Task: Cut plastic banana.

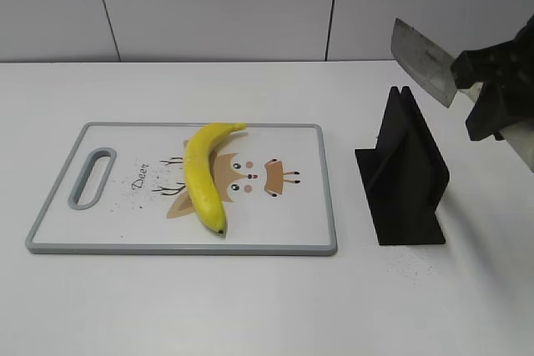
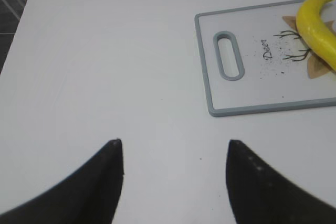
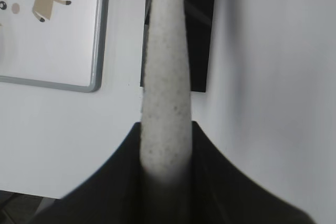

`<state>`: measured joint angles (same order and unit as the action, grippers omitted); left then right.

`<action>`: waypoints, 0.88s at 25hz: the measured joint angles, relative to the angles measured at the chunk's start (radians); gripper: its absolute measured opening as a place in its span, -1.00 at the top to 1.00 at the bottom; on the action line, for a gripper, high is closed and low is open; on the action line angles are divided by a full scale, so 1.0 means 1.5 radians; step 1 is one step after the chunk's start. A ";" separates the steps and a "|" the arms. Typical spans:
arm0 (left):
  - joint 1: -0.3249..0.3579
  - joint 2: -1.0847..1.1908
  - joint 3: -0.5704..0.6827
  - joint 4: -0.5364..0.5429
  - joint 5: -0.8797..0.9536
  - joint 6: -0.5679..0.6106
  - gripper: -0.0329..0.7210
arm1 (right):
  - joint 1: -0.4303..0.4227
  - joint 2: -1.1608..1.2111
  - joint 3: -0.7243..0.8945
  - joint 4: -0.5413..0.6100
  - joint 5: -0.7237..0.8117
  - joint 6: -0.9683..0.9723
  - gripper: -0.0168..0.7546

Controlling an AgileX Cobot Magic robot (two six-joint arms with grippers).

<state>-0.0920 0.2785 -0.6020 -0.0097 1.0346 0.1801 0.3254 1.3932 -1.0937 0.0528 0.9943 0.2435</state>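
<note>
The plastic banana (image 1: 204,172) is lying on a grey-rimmed cutting board (image 1: 284,243) on which the word "Deer" is being displayed. A knife (image 1: 424,61) is being held clamped in the right gripper (image 3: 167,169) jaws above a black knife stand (image 1: 405,172), while the left gripper (image 2: 173,153) jaws are being held wide over the bare worktop (image 2: 105,66).

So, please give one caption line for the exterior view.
Right hand holds a steel cleaver above the black stand; yellow plastic banana waits uncut.

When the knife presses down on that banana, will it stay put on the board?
Probably not firmly. The banana looks glossy and smooth, so it may slide on the cutting board. It is curved and nothing holds it, so it could pivot or rock. The left gripper is open, beside the board.
</note>
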 joint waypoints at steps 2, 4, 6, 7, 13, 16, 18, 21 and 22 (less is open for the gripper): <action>0.000 -0.038 0.007 0.001 0.031 -0.013 -0.65 | 0.000 0.000 0.013 0.001 -0.007 0.001 0.48; 0.000 -0.075 0.009 0.006 0.051 -0.030 -0.64 | 0.000 0.000 0.023 0.004 -0.014 0.001 0.48; 0.000 -0.107 0.018 0.016 0.061 -0.038 -0.64 | 0.000 0.001 0.028 0.011 -0.015 0.001 0.48; 0.000 -0.122 0.025 0.018 0.063 -0.041 -0.64 | 0.000 0.002 0.031 0.013 -0.018 0.002 0.49; 0.000 -0.172 0.056 0.020 0.029 -0.047 -0.62 | 0.000 0.021 0.033 0.016 -0.027 0.003 0.49; 0.000 -0.172 0.063 0.022 0.017 -0.052 -0.59 | 0.000 0.032 0.033 0.017 -0.028 0.003 0.49; 0.000 -0.172 0.063 0.024 0.014 -0.057 -0.55 | 0.000 0.038 0.034 0.018 -0.029 0.003 0.49; 0.000 -0.172 0.063 0.024 0.013 -0.061 -0.52 | 0.000 0.048 0.034 0.019 -0.031 0.003 0.48; 0.000 -0.172 0.063 0.024 0.013 -0.062 -0.51 | 0.000 0.049 0.034 0.019 -0.032 0.003 0.48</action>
<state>-0.0920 0.0206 -0.5079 0.0262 1.0537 0.0872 0.3254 1.4675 -1.0432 0.0806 0.9467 0.2482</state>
